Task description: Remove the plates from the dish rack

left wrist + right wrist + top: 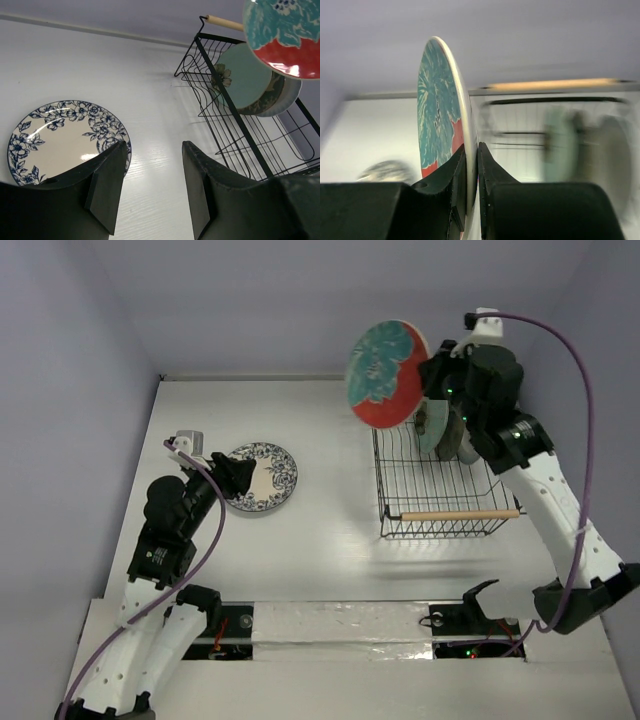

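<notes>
White tabletop (330,550). Right gripper (472,155) clamped on red/teal plate (388,373) by the rim, dish rack (440,525) just below it. Left gripper (153,150) open, blue plate (60,135) right in front. Thin edge grip, cld slip & smash imo.

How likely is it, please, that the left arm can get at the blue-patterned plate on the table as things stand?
Probably yes: the open left gripper hovers right by the rim of the blue-patterned plate, with nothing between them.
</notes>
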### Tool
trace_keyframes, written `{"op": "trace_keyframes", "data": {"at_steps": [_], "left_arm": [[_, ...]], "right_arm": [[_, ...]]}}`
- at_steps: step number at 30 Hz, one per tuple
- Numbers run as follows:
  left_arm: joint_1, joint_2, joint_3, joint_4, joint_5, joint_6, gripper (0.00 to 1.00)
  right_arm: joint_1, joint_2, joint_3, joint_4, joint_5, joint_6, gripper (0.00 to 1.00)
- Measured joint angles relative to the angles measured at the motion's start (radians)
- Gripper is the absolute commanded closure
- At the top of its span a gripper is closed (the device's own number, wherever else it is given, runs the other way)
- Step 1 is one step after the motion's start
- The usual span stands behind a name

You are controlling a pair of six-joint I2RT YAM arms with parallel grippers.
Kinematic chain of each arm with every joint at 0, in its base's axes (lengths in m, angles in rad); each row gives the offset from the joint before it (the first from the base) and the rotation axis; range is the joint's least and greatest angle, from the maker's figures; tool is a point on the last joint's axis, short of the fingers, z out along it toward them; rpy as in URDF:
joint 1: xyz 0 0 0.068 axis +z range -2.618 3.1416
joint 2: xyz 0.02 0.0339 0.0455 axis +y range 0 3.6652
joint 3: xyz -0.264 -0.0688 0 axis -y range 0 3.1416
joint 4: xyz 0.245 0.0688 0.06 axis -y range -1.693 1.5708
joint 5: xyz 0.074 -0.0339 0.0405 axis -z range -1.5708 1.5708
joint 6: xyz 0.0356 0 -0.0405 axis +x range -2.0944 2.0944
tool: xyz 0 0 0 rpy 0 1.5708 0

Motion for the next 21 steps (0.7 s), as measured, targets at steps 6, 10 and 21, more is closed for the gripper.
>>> {"op": "trace_keyframes", "data": {"at_steps": [6,10,21], "left_arm": [[0.019,-0.01,0.0,0.0,-0.019,0.002,0.55],[0.021,-0.011,0.0,-0.001,-0.026,0.003,0.55],[0.021,-0.011,0.0,-0.001,-0.028,0.004,0.55]], "right_arm": [[0.135,0.198,-0.059,0.222,-0.244,0.18,1.0],[0.21,0.39,-0.111,0.32,-0.33,0.294,1.0],[0.281,0.711,-0.142,0.419,-0.354,0.511,1.0]]}}
